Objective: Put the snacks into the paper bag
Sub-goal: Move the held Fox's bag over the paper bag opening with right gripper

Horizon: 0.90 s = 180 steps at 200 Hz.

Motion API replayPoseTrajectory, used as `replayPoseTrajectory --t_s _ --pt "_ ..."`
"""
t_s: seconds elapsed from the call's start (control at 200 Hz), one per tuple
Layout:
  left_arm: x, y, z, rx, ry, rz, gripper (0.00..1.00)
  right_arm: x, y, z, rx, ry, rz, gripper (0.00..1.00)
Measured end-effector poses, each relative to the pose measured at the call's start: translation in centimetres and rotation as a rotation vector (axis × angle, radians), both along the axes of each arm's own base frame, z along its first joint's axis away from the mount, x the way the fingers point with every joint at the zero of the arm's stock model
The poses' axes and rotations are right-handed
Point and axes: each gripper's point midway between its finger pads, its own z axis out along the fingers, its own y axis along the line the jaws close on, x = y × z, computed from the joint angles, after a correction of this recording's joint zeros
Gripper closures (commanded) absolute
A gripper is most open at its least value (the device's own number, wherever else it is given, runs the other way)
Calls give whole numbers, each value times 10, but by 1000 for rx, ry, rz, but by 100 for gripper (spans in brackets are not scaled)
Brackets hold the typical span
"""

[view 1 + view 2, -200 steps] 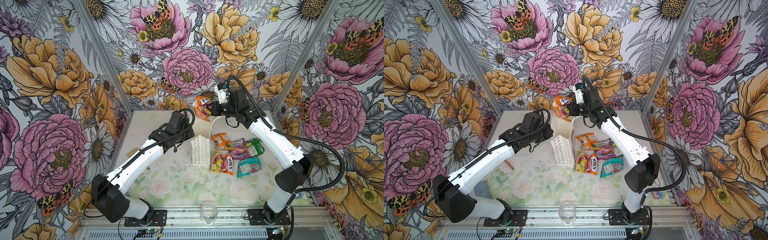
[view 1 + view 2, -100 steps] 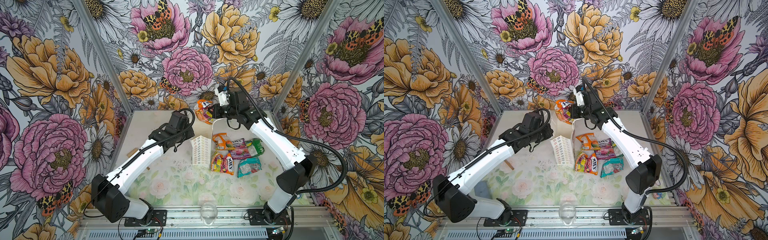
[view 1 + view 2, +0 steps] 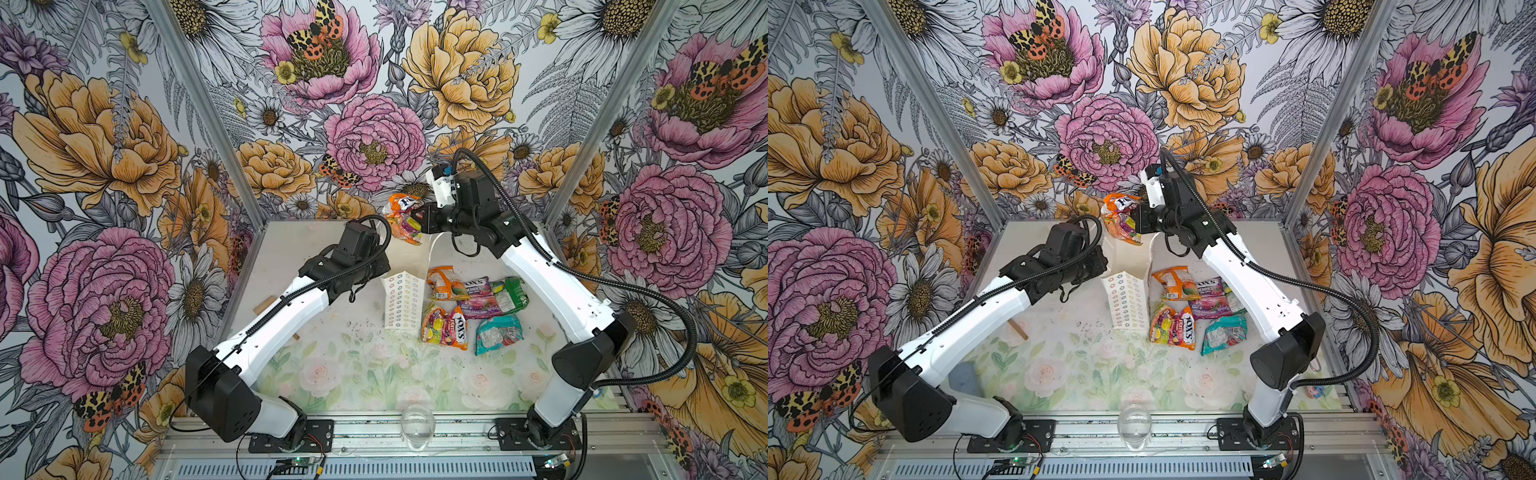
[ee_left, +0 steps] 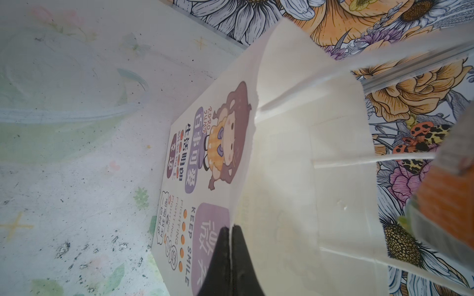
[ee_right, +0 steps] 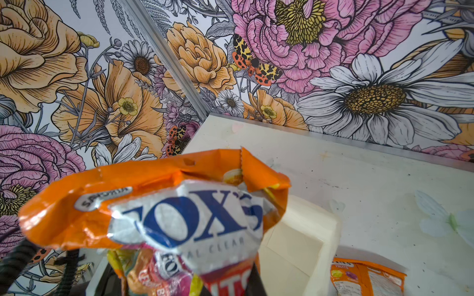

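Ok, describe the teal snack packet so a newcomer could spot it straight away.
Start at the white paper bag standing mid-table. In a top view, snacks lie to its right; the teal packet is the front-right one, the only blue-green wrapper.

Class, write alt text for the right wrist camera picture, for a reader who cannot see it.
A crumpled orange FOX'S packet fills the foreground, held up close to the camera. Just behind it stands the open white paper bag on a pale table, with a second orange packet lying beside the bag and floral wallpaper beyond.
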Motion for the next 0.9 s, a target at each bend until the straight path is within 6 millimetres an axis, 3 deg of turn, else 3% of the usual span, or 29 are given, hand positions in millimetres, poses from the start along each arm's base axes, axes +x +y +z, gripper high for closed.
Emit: replayPoseTrajectory --t_s 0.17,0.465,0.901 --pt "2 -1 -1 3 1 2 100 -2 3 1 11 23 -5 100" --pt "3 -1 1 4 -4 6 100 -11 2 -20 -19 137 -28 100" --pt "5 1 1 10 -7 15 100 -23 -14 -29 -87 241 -95 100"
